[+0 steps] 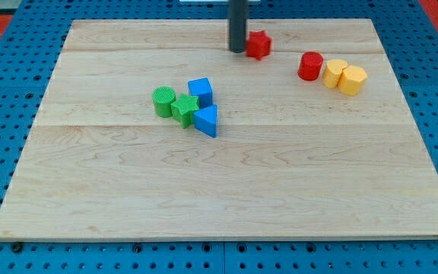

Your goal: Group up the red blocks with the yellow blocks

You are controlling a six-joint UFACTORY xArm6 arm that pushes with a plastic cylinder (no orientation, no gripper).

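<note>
While the wooden bench lies flat across the view, a small cluster sits left of its middle: a green cylinder on the view's left, touching a green star-shaped block just beside it. Above and right of the star stands a blue cube, and below that a blue triangular block, both pressed against the star.

Further right, near the view's top edge, the dark rod comes straight down, and my tip rests on the bench just to the left of a red star-shaped block, touching it or very nearly so; I cannot tell which. This arm carries no fingers, so no spread or pinch shows.

Right again, well apart from that red block, a red cylinder stands touching a yellow cylinder, and a yellow hexagonal block sits against that one on the view's right. These three form a tight row slanting slightly downward toward the view's right. The red star-shaped block sits apart from them, up and to the view's left.
</note>
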